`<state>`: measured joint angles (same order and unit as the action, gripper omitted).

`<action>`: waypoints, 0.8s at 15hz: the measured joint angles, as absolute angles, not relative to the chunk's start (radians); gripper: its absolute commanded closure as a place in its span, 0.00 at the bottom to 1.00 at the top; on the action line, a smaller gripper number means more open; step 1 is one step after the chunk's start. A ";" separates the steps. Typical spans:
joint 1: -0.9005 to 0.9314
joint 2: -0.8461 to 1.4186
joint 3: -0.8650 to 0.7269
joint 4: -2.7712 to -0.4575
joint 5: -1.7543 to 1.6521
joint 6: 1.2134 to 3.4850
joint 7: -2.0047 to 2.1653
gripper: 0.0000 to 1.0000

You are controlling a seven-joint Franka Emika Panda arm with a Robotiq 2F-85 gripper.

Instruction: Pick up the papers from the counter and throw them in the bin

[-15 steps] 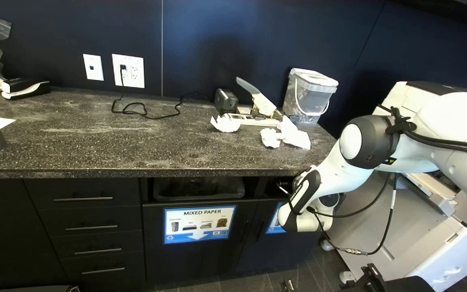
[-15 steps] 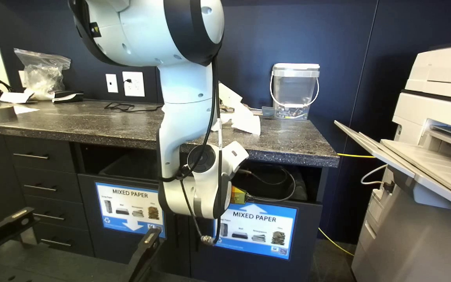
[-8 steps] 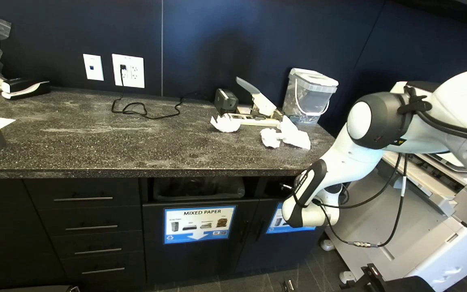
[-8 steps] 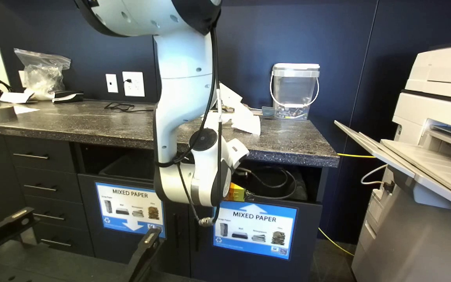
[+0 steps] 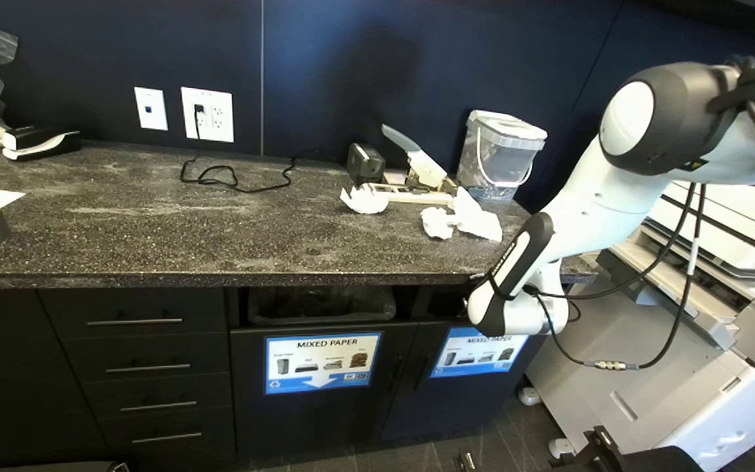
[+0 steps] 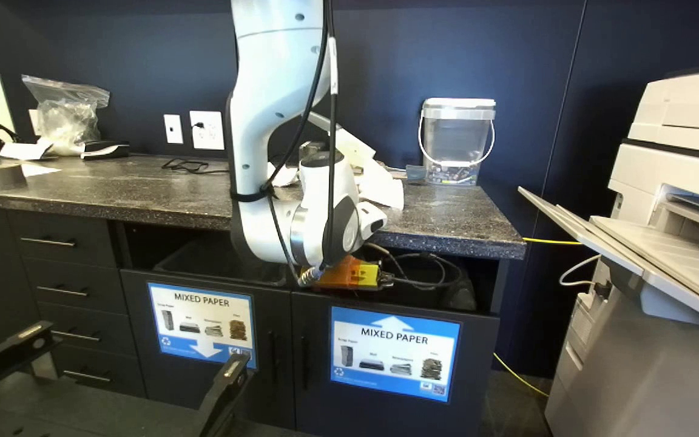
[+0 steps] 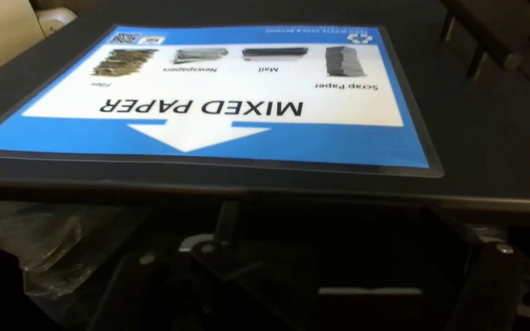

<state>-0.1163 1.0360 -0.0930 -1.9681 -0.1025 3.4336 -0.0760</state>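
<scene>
Black gripper [image 7: 337,227]: spread wide, empty, at dark, blue-labelled bin [image 6: 395,417]. Crumpled white papers [image 5: 477,221] lie on speckled dark stone counter [image 5: 154,233].

A white robot arm [image 5: 607,187] slants down near an end of the counter [image 5: 253,242], its wrist [image 6: 325,194] bent sharply in front of the front edge. In the wrist view, the tool [image 7: 331,218] stands with its dark, jointed fingers [image 7: 227,223] spread wide apart.

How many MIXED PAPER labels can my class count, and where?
2. The whiter label is on the front beside the drawers; the bluer label is on the bin nearer the printer. The wrist view repeats the bluer one; no third appears.
</scene>
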 measured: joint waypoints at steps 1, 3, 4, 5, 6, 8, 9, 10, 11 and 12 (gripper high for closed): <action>-0.115 0.995 -0.093 -1.993 -0.104 3.382 -0.081 0.00; -0.114 0.908 -0.093 -2.034 -0.110 3.272 -0.090 0.00; -0.115 0.863 -0.092 -2.052 -0.114 3.217 -0.097 0.00; -0.118 0.818 -0.088 -2.069 -0.118 3.161 -0.108 0.00; -0.123 0.773 -0.083 -2.083 -0.123 3.094 -0.122 0.00; -0.134 0.686 -0.071 -2.095 -0.130 2.945 -0.156 0.00; -0.143 0.641 -0.061 -2.095 -0.130 2.868 -0.179 0.00; -0.151 0.597 -0.053 -2.093 -0.130 2.797 -0.200 0.00; -0.158 0.553 -0.045 -2.088 -0.129 2.732 -0.220 0.00; -0.165 0.511 -0.037 -2.080 -0.127 2.674 -0.238 0.00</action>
<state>-0.1650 0.5110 -0.0368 -2.0797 -0.1270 2.6740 -0.2377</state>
